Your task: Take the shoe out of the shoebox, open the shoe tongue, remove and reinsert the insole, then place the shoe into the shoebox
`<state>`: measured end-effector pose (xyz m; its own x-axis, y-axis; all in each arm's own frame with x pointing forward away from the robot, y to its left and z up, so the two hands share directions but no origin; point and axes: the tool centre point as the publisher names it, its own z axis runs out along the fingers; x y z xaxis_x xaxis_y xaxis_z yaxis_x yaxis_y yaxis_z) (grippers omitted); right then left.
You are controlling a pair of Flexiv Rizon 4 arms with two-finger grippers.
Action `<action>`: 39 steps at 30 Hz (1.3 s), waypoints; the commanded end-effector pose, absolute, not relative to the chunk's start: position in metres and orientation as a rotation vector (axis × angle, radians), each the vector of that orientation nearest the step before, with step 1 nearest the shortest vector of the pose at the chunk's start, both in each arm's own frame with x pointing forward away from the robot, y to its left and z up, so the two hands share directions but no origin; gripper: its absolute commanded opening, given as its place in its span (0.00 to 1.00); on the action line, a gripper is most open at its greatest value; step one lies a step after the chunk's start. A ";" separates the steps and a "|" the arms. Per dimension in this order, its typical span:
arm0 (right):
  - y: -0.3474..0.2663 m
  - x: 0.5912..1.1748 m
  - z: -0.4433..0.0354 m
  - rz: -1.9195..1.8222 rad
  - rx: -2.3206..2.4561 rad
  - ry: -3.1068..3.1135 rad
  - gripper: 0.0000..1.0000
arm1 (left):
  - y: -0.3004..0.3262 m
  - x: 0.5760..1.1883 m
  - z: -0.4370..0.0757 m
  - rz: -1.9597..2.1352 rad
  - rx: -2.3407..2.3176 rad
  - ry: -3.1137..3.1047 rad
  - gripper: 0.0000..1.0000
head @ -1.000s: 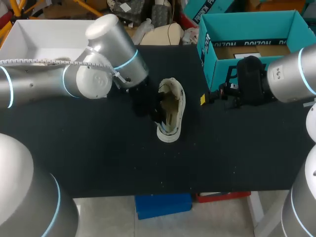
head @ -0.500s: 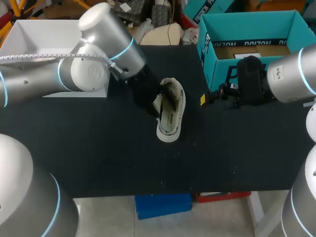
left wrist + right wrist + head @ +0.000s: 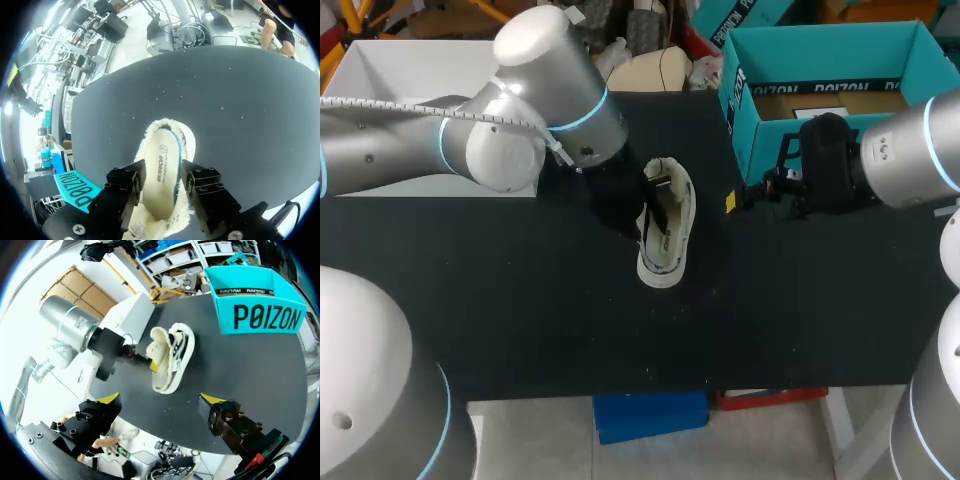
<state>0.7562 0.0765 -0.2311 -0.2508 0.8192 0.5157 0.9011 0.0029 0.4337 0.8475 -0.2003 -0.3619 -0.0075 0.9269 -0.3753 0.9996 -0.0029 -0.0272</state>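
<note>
1. The black table (image 3: 520,320) carries everything here.
2. My left arm (image 3: 470,140) comes in from the left and ends at the middle of the table. My right arm (image 3: 910,150) comes in from the right and ends just in front of the shoebox.
3. The teal shoebox (image 3: 760,140) stands open at the far right of the table, with a brown floor showing inside it.
4. A white box (image 3: 410,70) sits at the far left, partly hidden behind my left arm.
5. The shoe (image 3: 665,235) is out on the table near the middle, well apart from the shoebox. It is pale with a fleecy lining, and its opening faces up.
6. My left gripper (image 3: 160,170) is right at the shoe's opening, with the fleecy collar lying in front of it. Its tips are still apart and closing, so it does not grip the shoe yet.
7. My right gripper (image 3: 160,400) hangs above bare table with its yellow tips spread wide and nothing between them. The shoe lies ahead of it, apart.
8. The insole (image 3: 165,150) lies flat inside the shoe.
</note>
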 end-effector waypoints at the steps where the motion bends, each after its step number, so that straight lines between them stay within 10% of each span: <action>1: 0.077 0.757 -0.231 -1.079 -1.848 -2.140 1.00 | -0.202 0.846 -0.366 -0.353 2.061 2.075 0.00; 27: 0.077 0.757 -0.231 -1.079 -1.848 -2.140 1.00 | -0.206 0.842 -0.413 -0.351 2.130 2.163 0.00; 39: 0.077 0.757 -0.231 -1.079 -1.848 -2.140 1.00 | -0.197 0.868 -0.322 -0.526 1.884 2.119 0.00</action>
